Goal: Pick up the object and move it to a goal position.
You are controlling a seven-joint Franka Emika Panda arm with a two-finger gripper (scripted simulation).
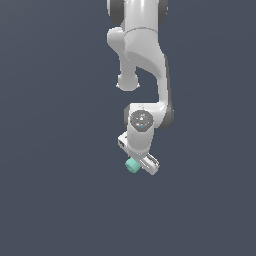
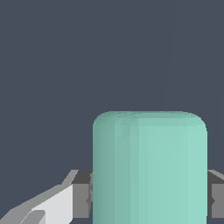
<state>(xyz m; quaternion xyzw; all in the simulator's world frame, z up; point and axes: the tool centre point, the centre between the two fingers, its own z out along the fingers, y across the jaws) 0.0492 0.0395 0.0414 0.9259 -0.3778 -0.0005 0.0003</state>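
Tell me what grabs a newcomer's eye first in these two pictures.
First comes the white arm reaching down from the top of the exterior view against a plain dark blue-grey background. Next is the small teal-green cylinder at its tip, the only colour in the scene, sitting at the end effector. In the wrist view that cylinder fills much of the picture, with a grey finger pad against each side.

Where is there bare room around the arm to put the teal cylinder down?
Nearly everywhere. In the exterior view the dark surface is bare on both sides of the arm and below the gripper. The only crowded place is the gripper itself, where the fingers sit on both sides of the teal cylinder.
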